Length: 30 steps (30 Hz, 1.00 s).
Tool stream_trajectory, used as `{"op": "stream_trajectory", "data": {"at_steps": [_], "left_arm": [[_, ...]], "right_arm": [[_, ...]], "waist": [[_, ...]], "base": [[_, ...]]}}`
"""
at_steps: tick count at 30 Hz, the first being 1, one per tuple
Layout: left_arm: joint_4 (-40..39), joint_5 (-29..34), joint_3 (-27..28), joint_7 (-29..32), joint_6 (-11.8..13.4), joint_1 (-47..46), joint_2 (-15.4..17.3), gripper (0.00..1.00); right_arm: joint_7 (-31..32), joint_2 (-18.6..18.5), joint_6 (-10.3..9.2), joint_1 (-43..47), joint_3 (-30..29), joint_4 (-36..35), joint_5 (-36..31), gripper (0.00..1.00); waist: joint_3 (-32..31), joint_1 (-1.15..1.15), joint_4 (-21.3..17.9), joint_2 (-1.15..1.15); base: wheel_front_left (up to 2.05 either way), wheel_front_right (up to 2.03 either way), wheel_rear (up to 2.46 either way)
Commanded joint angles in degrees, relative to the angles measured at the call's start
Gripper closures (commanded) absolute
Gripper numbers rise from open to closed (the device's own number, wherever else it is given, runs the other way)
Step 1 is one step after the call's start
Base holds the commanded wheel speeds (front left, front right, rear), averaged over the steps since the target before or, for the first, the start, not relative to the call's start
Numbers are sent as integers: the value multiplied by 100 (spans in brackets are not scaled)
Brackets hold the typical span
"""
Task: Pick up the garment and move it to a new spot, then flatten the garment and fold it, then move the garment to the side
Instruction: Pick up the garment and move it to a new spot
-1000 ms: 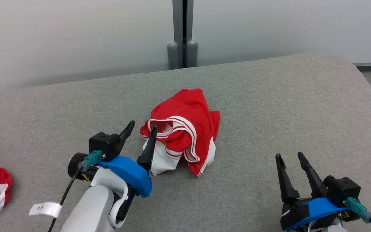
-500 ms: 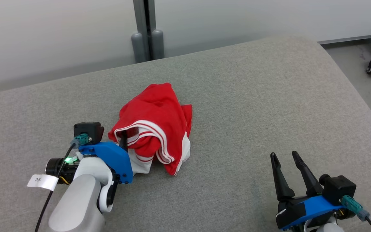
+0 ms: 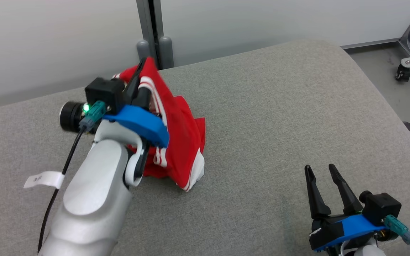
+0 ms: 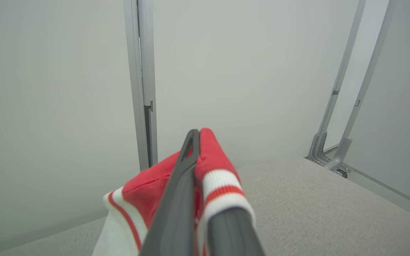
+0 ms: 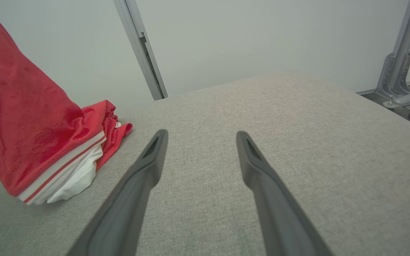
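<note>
Left fingers (image 3: 136,81) closed on the garment (image 3: 180,142), top edge clamped. Cloth hangs lengthwise below them, lower end on the surface (image 3: 279,106). Right fingers (image 3: 313,193) open, empty, well apart.

the red and white garment (image 3: 182,142) is pinched at its striped edge by the left gripper (image 3: 143,67), with its lower part laid on the grey table top beneath it. well to its right, the right gripper (image 3: 319,168) is seen with fingers apart.
</note>
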Motion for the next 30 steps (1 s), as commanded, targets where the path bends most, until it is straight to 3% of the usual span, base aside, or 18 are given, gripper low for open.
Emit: {"op": "stream_trajectory", "data": {"at_steps": [1,7,16,20,23,30], "left_arm": [[-149,43,-126,-155,-144,-396,-109,100],[-347,74,-479,-314,-424,-1151,-282,100],[-848,-661,-970,-749,-684,-2170,-392,100],[-1126,-1443,-1174,-839,-647,-2206,-394,100],[-975,-1550,-1295,-748,-539,-1961,-369,100],[-119,-1648,-1250,-591,-414,-1179,168,100]], "right_arm": [[-28,-14,1,48,3,-34,-2,0],[-28,-15,1,74,33,-55,10,0],[-29,-13,1,82,93,-109,28,0],[-29,-14,1,85,89,-162,45,0],[-27,-13,1,68,57,-217,77,0],[-25,-15,1,-41,83,-267,100,0]], "waist": [[-18,-1,17,0],[-57,-1,21,0],[-74,-1,-24,0],[18,-1,29,0],[152,-1,142,0],[425,-1,378,0]], "base": [[0,0,0],[0,0,0],[0,0,0],[0,0,0],[0,0,0],[0,0,0]]}}
